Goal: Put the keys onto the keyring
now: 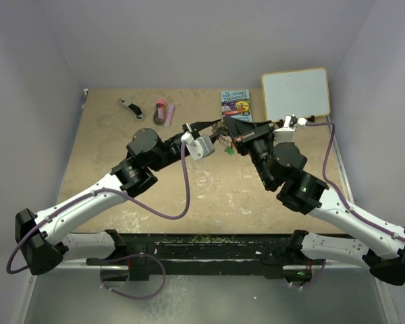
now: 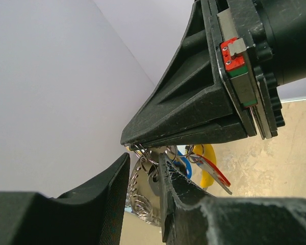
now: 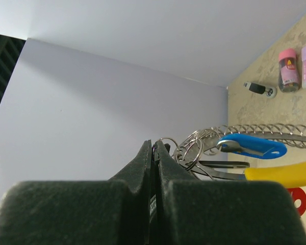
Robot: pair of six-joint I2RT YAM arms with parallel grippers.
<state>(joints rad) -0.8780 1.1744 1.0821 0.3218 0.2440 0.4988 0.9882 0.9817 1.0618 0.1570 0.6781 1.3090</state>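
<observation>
Both arms meet above the table's middle. My right gripper [image 1: 229, 133] [image 3: 154, 146] is shut on a thin small split ring of a key; in the left wrist view its black fingers [image 2: 194, 117] come in from the upper right. From there hang the keyring [image 2: 138, 200] [image 3: 260, 129], with its coiled metal wire, a yellow key [image 3: 283, 174], a blue key [image 3: 252, 146], a red key [image 2: 214, 172] and a dark key [image 2: 154, 185]. A green key [image 1: 229, 150] dangles below. My left gripper [image 1: 214, 138] [image 2: 144, 164] is open, its fingers either side of the dark key.
At the back of the table lie a black-and-silver tool [image 1: 129, 108], a pink bottle [image 1: 160, 111] with a lilac stick beside it, a book [image 1: 235, 105] and a whiteboard [image 1: 295, 92]. Grey walls enclose the table on three sides.
</observation>
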